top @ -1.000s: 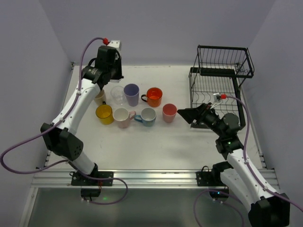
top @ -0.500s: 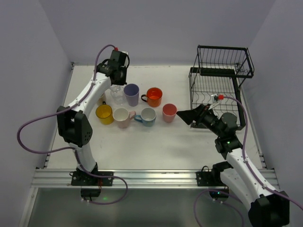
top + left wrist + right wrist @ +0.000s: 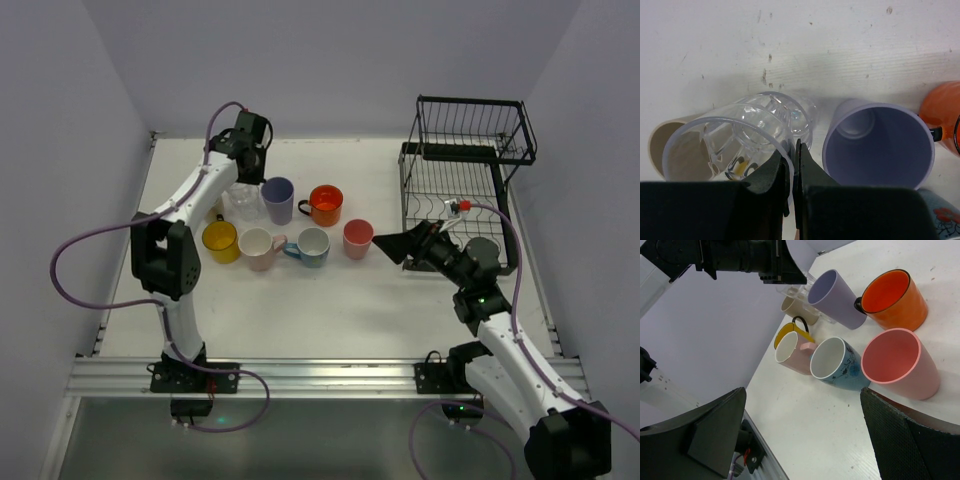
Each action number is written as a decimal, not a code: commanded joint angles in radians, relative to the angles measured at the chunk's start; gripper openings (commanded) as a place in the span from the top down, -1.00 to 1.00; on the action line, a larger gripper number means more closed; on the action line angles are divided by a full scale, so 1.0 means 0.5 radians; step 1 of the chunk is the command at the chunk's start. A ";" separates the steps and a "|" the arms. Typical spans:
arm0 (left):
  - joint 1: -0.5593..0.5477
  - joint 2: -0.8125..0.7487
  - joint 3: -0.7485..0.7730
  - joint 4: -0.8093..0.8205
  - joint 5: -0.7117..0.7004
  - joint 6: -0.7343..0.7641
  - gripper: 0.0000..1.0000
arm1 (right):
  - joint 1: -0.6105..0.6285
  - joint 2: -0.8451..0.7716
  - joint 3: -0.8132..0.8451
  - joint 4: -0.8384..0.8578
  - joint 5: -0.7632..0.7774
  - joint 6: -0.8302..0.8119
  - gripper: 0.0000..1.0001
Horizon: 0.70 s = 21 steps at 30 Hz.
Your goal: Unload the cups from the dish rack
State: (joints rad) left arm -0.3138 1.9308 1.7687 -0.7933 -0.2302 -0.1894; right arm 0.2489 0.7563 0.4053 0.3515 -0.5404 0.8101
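Several cups stand on the white table: beige (image 3: 211, 207), clear (image 3: 243, 200), lavender (image 3: 278, 198), orange (image 3: 325, 204), yellow (image 3: 220, 240), pink (image 3: 260, 248), blue (image 3: 312, 246) and salmon (image 3: 357, 238). My left gripper (image 3: 251, 172) hangs over the clear one. In the left wrist view it (image 3: 794, 150) is shut on the rim of a clear cup (image 3: 700, 130), with another clear cup (image 3: 795, 112) just behind it, between the beige cup (image 3: 665, 150) and the lavender cup (image 3: 880, 145). My right gripper (image 3: 395, 243) stands wide open and empty, just right of the salmon cup (image 3: 900, 365). No cup shows in the black wire dish rack (image 3: 470, 160).
The rack fills the back right corner, against the right wall. The left arm's purple cable (image 3: 90, 250) loops out over the table's left edge. A metal rail (image 3: 320, 375) runs along the near edge.
My left gripper has come down and forward from the back wall to just above the cups at the left. The right gripper has stayed in place.
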 commanded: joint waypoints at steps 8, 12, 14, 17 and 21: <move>0.017 0.032 0.003 0.077 0.190 0.035 1.00 | 0.005 0.003 -0.004 0.039 0.010 -0.031 -0.98; 0.017 0.022 -0.021 0.044 0.212 0.029 0.99 | 0.008 0.015 0.002 0.039 0.007 -0.028 -0.98; 0.017 0.016 -0.034 0.019 0.206 0.029 0.97 | 0.008 0.024 0.005 0.042 0.010 -0.031 -0.98; 0.017 -0.014 -0.089 0.013 0.169 0.026 0.82 | 0.005 0.034 0.005 0.045 0.013 -0.028 -0.98; 0.017 -0.033 -0.138 0.028 0.089 0.023 0.26 | 0.008 0.037 0.009 0.039 0.022 -0.025 -0.98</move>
State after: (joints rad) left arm -0.3099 1.9553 1.7103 -0.7742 -0.1696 -0.1879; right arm 0.2489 0.7727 0.4049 0.3511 -0.5400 0.8097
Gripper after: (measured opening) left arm 0.318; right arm 0.990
